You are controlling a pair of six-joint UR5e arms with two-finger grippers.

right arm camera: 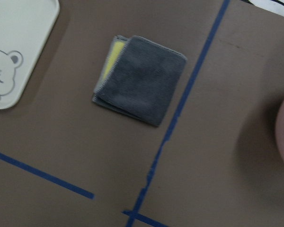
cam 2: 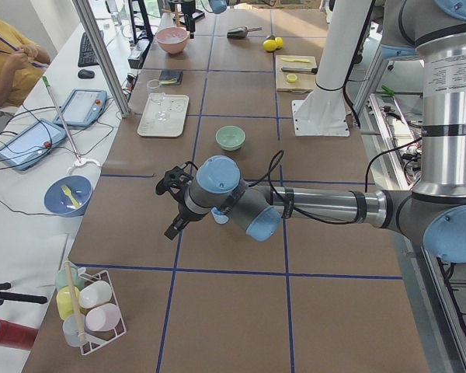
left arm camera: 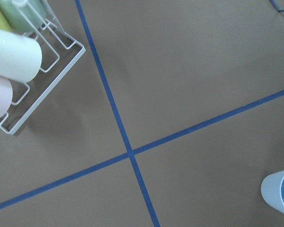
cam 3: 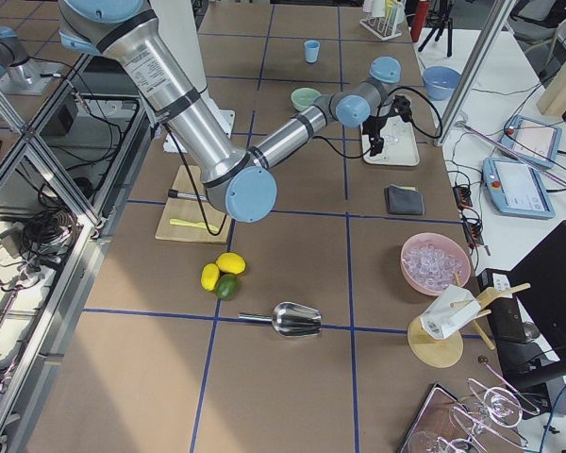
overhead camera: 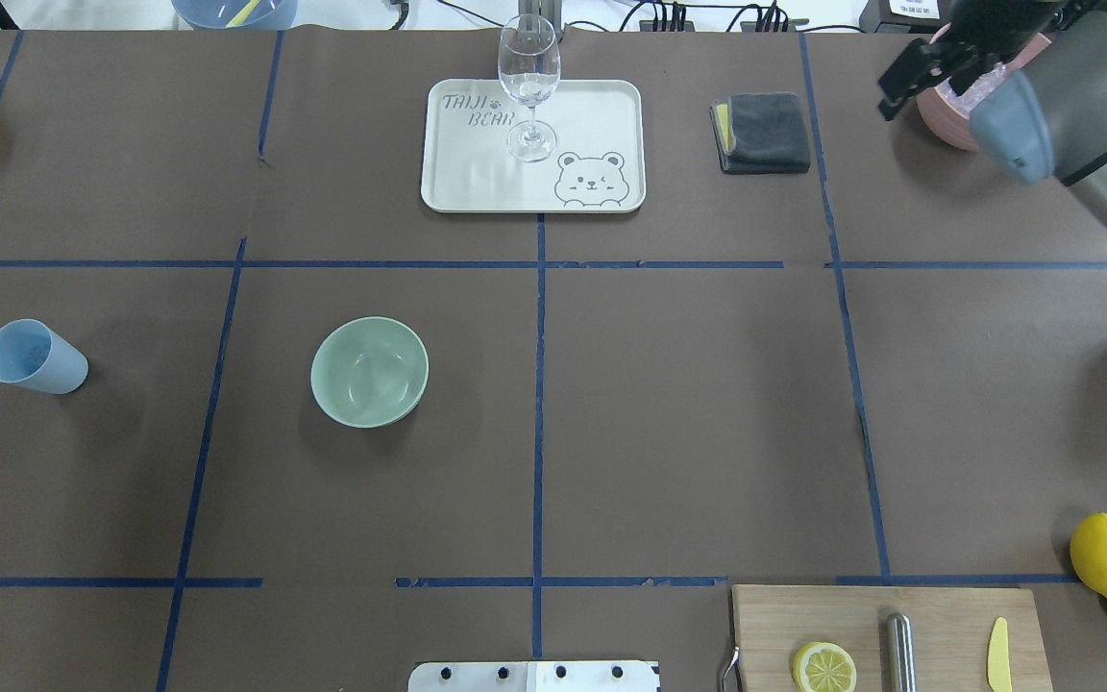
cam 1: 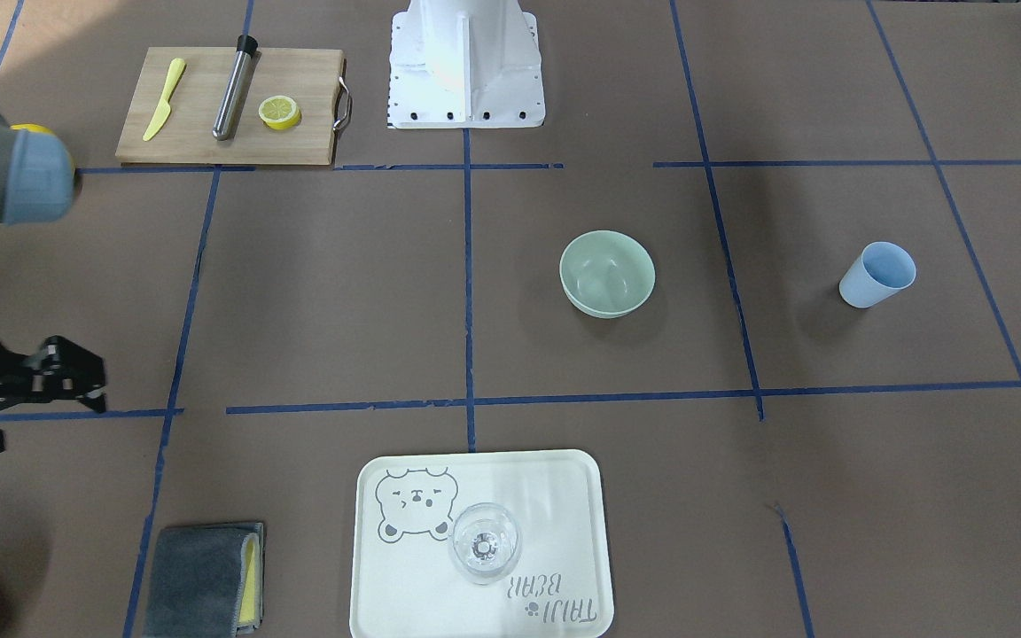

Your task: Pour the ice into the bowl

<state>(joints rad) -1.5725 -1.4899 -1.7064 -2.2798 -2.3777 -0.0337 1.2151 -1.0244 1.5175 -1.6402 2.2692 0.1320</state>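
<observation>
The mint-green bowl (cam 1: 606, 306) (overhead camera: 323, 384) stands empty left of the table's middle. The ice (cam 3: 436, 260) lies heaped in a pink tub (cam 3: 410, 280) (overhead camera: 943, 123) at the far right corner. A light blue cup (overhead camera: 35, 358) (left arm camera: 281, 191) stands at the far left, and something glints inside it. My right gripper (cam 1: 101, 383) (overhead camera: 914, 77) hangs open and empty, high between the grey towel and the tub. My left gripper (cam 2: 173, 203) hovers past the cup at the table's left end; it is open.
A clear glass (cam 1: 484, 540) stands on a cream tray (cam 1: 564, 496). A grey towel (right arm camera: 142, 80) lies beside it. A cutting board (cam 1: 200, 106) holds a lemon slice, a knife and a metal rod. There are also lemons (overhead camera: 1106, 556), a metal scoop (cam 3: 297, 319) and a cup rack (left arm camera: 33, 90).
</observation>
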